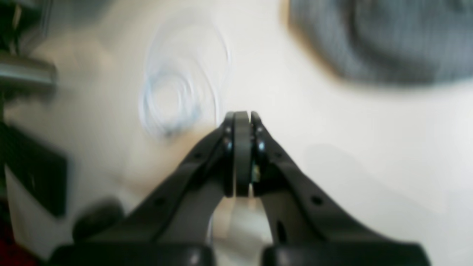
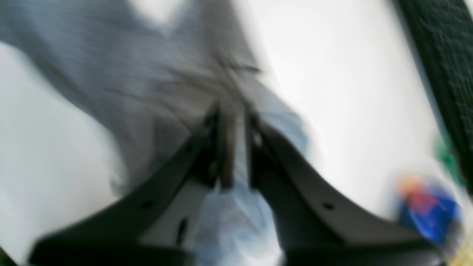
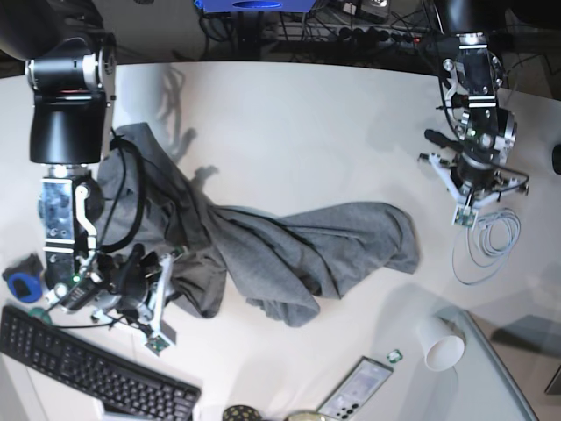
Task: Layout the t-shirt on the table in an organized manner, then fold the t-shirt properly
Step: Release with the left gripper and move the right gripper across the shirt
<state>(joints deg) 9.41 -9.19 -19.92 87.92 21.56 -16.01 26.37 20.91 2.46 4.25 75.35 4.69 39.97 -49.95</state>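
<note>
Right gripper (image 2: 236,122) fingers over the grey T-shirt cloth, jaws slightly parted, grip hard to judge through the blur. Sprawled crumpled across the middle of the table (image 3: 307,132), one end bunched up beside the right arm, the other spread toward the centre-right. Left gripper (image 1: 242,118) clenched on nothing, hanging above bare tabletop well apart from the shirt, a coil of pale cable (image 3: 486,241) just beside it. Black keyboard (image 3: 88,373) at the near left corner, white cup (image 3: 441,345) near the front right.
</note>
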